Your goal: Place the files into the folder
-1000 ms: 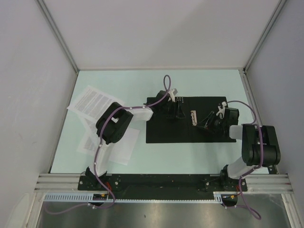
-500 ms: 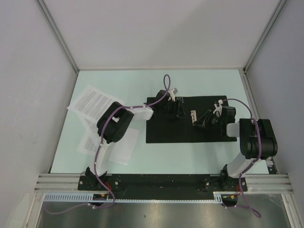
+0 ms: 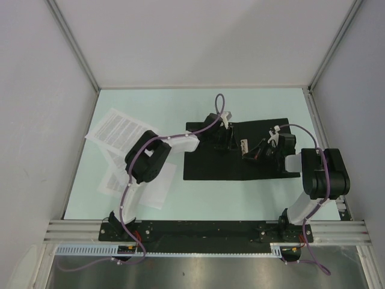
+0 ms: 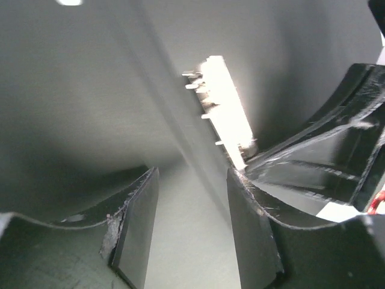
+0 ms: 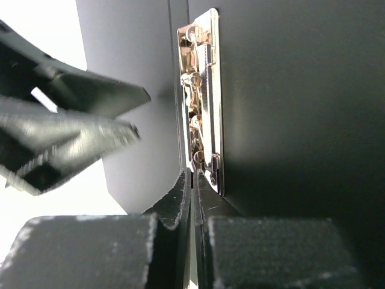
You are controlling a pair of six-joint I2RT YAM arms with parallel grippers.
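At the metal clip [image 5: 201, 108] of the folder [image 3: 234, 167], the right tool [image 5: 192, 180] is pressed together, the left tool [image 4: 189, 223] spread nearby.

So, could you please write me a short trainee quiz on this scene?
1. True or false: the files lie outside the open folder, to its left.
2. The right gripper is: A) open, B) shut, C) holding a sheet.
3. Which shiny part does the right gripper point at?
Key: 1 true; 2 B; 3 the folder's metal spine clip.
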